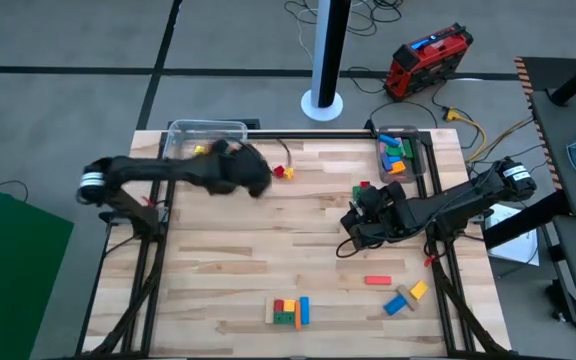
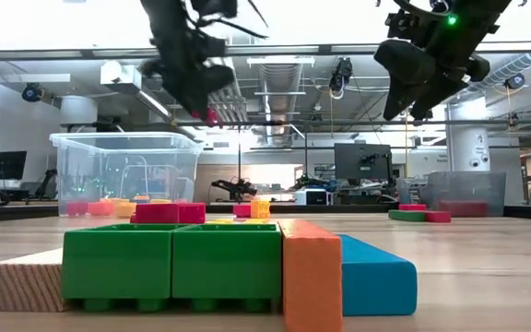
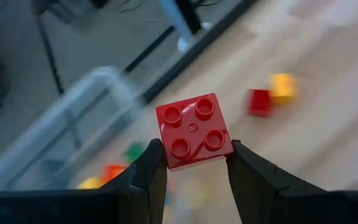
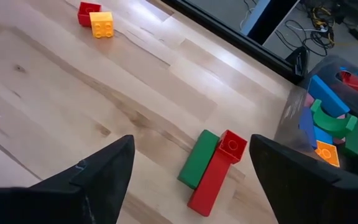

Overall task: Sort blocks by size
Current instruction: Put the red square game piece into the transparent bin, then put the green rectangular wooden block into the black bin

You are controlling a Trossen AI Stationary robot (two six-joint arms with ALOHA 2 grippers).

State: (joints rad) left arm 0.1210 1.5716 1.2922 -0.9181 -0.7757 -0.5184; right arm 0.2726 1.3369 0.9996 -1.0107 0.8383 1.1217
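Blocks first: small red four-stud square block (image 3: 194, 130), where?

Pinched on two opposite sides by the left gripper (image 3: 194, 163), closed snugly on it, studs toward the wrist camera. Up in the air, just beside the rim of the clear plastic tub (image 1: 183, 131) at the table's back left corner.

Step in hand, at a guess?

Probably a drop into that tub, among the other small coloured pieces inside. Carry fully past the rim, lower a little, then open. No release above the wall: risk of a bounce back onto the wooden table (image 1: 228, 270).

And the right gripper (image 4: 191, 142)?

Spread wide, holding nothing, hovering over a long green bar (image 4: 199, 158) and a long red bar (image 4: 211, 180), side by side and touching. Best to take one bar only, across its narrow width; a likely slip with both at once.

Any small ones left out?

Small red cube (image 4: 89, 11) and small yellow cube (image 4: 102, 25), touching each other, near the tub.
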